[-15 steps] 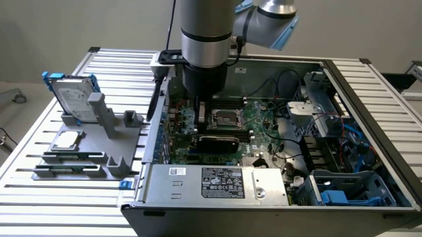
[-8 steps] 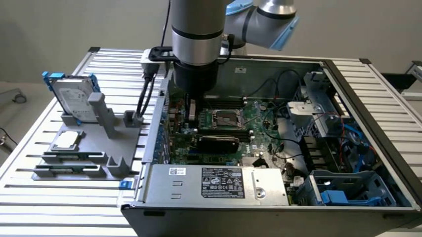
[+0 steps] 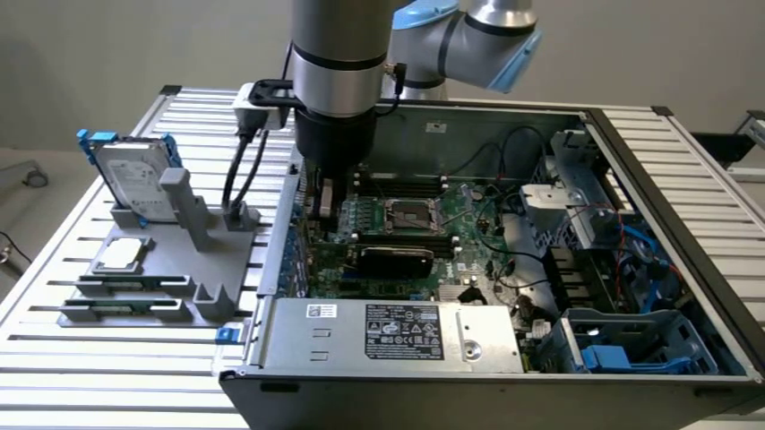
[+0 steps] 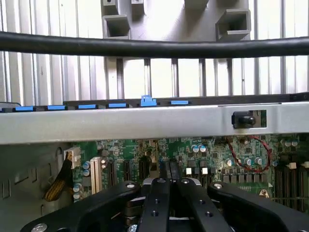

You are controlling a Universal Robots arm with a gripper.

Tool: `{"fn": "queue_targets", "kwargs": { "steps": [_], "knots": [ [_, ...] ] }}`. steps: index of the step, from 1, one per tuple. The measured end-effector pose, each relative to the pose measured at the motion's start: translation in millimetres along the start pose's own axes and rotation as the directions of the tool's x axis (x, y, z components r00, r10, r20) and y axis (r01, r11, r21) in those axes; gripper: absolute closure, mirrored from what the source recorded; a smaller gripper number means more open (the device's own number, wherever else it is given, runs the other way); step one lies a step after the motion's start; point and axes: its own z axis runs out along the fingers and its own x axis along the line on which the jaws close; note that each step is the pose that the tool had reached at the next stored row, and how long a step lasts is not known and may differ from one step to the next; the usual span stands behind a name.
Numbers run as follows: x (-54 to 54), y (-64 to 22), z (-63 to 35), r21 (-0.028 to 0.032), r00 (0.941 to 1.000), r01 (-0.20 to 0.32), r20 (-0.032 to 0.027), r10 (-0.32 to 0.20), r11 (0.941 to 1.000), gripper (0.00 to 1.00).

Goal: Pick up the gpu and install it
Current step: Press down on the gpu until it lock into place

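Gripper (image 4: 170, 169) clenched, black fingers (image 4: 157, 203) pressed together with no gap showing between them; cannot tell whether anything thin sits pinched there. Hangs low inside the open case (image 3: 622, 134), tip (image 3: 321, 204) just above the green board (image 3: 478, 224) near the case wall on the exterior view's left, under the grey arm (image 3: 340, 54). Points, in the wrist view, down at the board (image 4: 212, 147) with its row of dark card slots (image 4: 126, 169), just inside the case's silver rail (image 4: 145, 123) and its line of blue tabs (image 4: 148, 101). Crossed in front, in that same view, by a thick black cable (image 4: 154, 47). Gpu (image 3: 395, 260) on the board, black face showing, just below the socket (image 3: 407, 213) and near the gripper, toward the exterior view's right of it; cannot tell whether touched by the fingertips. Closer to the camera, a silver supply box (image 3: 382, 331) with a label on top. Outside the case, on the exterior view's left, a grey holder (image 3: 156, 269) on the slatted table (image 3: 60, 358), carrying an upright drive (image 3: 129, 175) in a blue frame and a small square chip (image 3: 120, 255) lying flat.
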Motion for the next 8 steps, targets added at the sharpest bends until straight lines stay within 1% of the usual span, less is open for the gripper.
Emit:
{"fn": "queue_targets", "kwargs": {
  "steps": [2, 3, 5, 7, 8],
  "knots": [
    [0.1, 2.3, -0.3, -0.0127, 1.0000, 0.000, -0.0008, 0.000, 0.9999, 0.89],
    [0.2, 2.8, -0.8, -0.0168, 1.0000, 0.000, -0.0012, 0.000, 0.9999, 0.89],
    [0.1, 3.2, -3.6, -0.0208, 1.0000, 0.000, -0.0011, 0.000, 0.9998, 0.89],
    [0.1, 3.6, -8.1, -0.0221, 1.0000, -0.001, -0.0014, 0.001, 0.9998, 0.89],
    [0.1, 3.8, -10.1, -0.0224, 1.0000, -0.001, -0.0025, 0.001, 0.9997, 0.89]
  ]
}}
